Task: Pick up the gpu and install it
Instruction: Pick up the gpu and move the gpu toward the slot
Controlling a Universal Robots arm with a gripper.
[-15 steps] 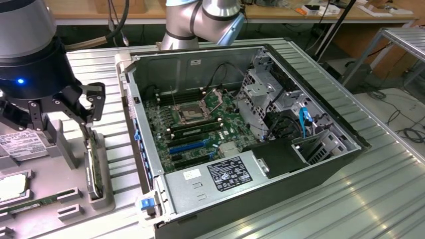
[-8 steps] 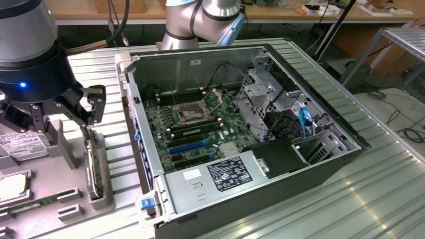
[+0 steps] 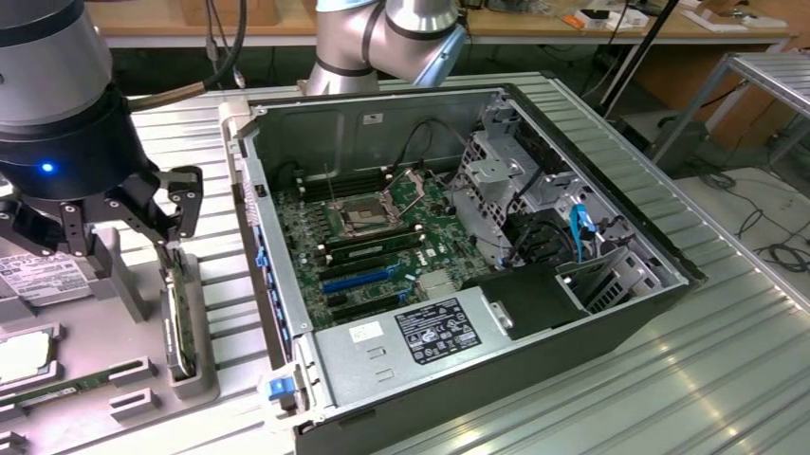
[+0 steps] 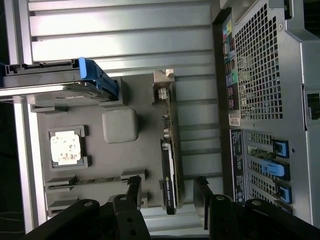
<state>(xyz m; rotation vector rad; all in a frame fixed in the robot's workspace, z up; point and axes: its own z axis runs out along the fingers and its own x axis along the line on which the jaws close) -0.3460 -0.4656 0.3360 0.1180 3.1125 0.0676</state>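
Note:
The gpu point(image 3: 181, 318) is a thin dark card standing on its edge in a slot of the grey parts tray point(image 3: 133, 403), at the exterior view's left. In the wrist view the gpu point(image 4: 170, 162) runs lengthwise, with its silver bracket point(image 4: 162, 85) at the far end. My gripper point(image 3: 120, 237) hangs over the near part of the card, open. Its two black fingers point(image 4: 132, 192) stand one on each side of the card without touching it. The gripper point(image 4: 167, 195) holds nothing.
The open computer case point(image 3: 608, 218) lies beside the tray, its blue expansion slots point(image 3: 360, 280) on the motherboard exposed. The tray also carries a hard drive point(image 4: 55, 82) with a blue clip, a processor chip point(image 4: 65, 148) and a green memory stick point(image 3: 64, 387). Everything rests on a ribbed metal table point(image 3: 658, 379).

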